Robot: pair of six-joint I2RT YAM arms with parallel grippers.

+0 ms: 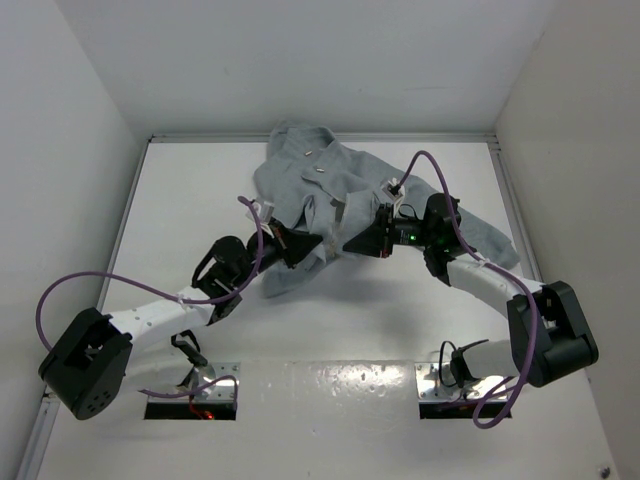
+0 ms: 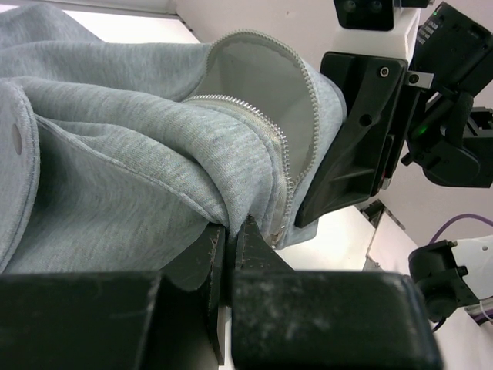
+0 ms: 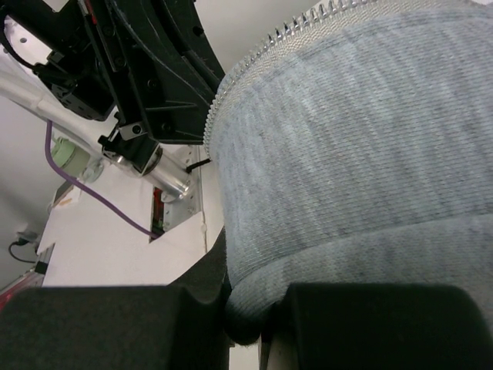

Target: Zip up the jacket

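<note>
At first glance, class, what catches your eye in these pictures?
A crumpled grey jacket lies far back on the table. The left gripper and right gripper meet at its near edge, each shut on fabric. Bare zipper teeth curve beside them, unjoined.

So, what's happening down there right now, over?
Left gripper shut on jacket edge, beside the zipper teeth. Right gripper shut on jacket fabric too. Zip not yet closed. No obstruction seen.
</note>
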